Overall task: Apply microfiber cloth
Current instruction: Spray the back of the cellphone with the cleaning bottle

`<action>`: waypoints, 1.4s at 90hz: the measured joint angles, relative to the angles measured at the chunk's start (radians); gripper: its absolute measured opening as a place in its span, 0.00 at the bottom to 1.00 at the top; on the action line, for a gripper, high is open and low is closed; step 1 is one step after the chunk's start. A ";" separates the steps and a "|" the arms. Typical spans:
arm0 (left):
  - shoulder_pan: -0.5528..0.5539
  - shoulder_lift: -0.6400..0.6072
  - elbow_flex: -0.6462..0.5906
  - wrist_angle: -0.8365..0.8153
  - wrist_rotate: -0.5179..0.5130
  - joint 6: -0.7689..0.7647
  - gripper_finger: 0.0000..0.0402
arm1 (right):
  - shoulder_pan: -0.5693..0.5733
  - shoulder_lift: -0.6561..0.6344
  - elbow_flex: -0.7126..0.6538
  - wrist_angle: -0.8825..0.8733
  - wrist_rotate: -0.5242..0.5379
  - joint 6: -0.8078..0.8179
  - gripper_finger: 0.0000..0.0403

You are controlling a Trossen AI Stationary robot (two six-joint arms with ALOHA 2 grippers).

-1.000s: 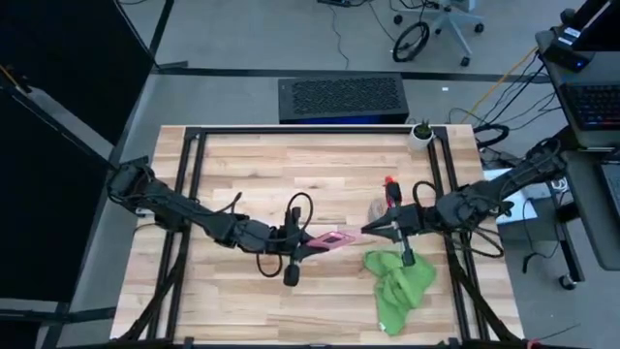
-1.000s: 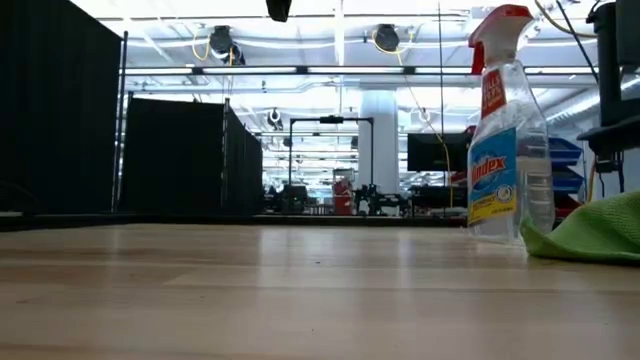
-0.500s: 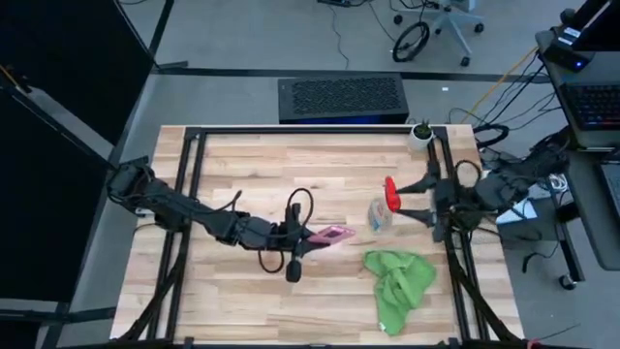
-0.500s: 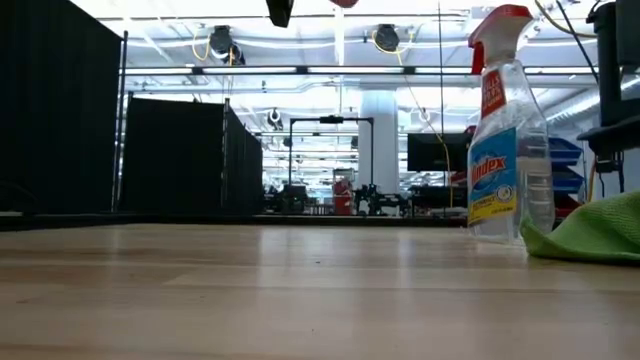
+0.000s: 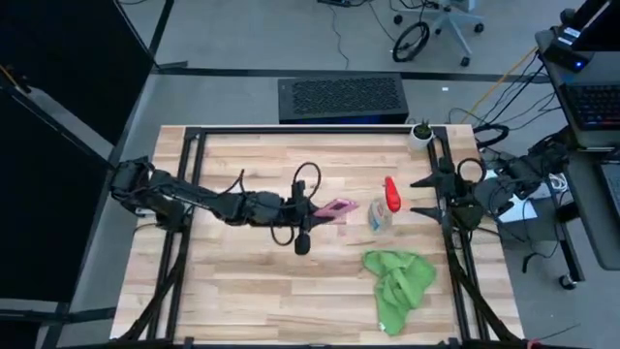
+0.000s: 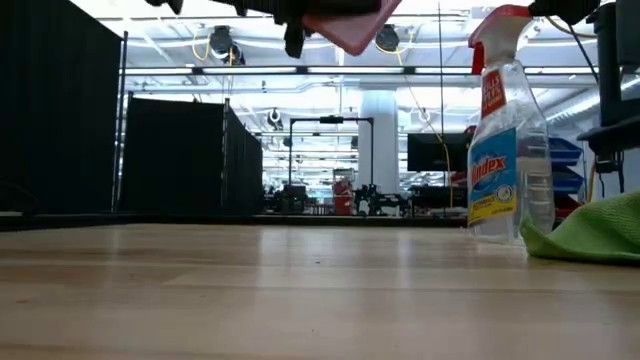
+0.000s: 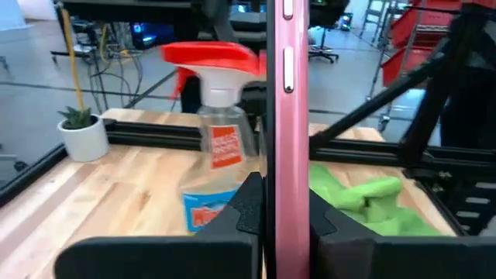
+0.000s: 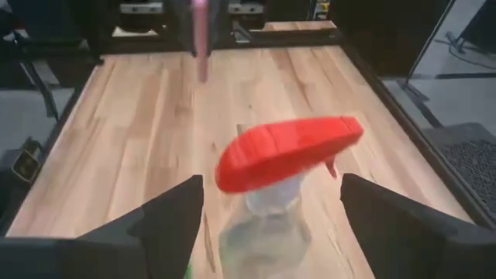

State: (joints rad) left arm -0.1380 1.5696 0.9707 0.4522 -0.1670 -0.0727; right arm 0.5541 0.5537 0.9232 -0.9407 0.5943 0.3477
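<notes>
A: Where is the cloth (image 5: 399,286)?

B: Crumpled on the tabletop (image 5: 242,291) at about four o'clock from the middle, near the right edge, with nothing touching it. The bottle (image 5: 382,206) stands just beyond it, toward twelve o'clock. In the low view the cloth (image 6: 596,231) sits just beside the bottle (image 6: 507,135).

A: And the pincers?

B: The left pincer (image 5: 320,210) is clenched on a pink phone (image 5: 336,206), holding it in the air near the tabletop's middle, just at nine o'clock of the bottle. The left wrist view shows the phone (image 7: 287,132) edge-on between the fingers (image 7: 246,209). The right pincer (image 5: 422,194) sits at three o'clock of the bottle, released, its fingers spread wide, with the red nozzle (image 8: 287,151) in front of them and nothing gripped.

A: So which step is this?

B: I'd judge the spraying part is still to come, and the wiping has not begun, as the cloth lies untouched.

A: Next move?

B: Probably the right pincer moves in on the bottle's red nozzle while the left keeps the phone steady. It should meet the bottle gently so as not to tip it.
</notes>
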 joint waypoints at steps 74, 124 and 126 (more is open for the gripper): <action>0.230 0.000 0.000 0.026 0.177 -0.052 0.01 | 0.036 -0.451 -0.518 0.458 0.092 -0.115 0.70; 0.294 0.062 0.002 0.117 0.293 -0.048 0.01 | -0.035 -0.452 -0.727 0.761 0.167 -0.281 0.70; 0.296 0.063 0.002 0.117 0.297 -0.045 0.01 | -0.044 -0.453 -0.727 0.763 0.165 -0.291 0.70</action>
State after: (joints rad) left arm 0.1582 1.6321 0.9722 0.5694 0.1303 -0.1174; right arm 0.5101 0.1012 0.1967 -0.1772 0.7595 0.0569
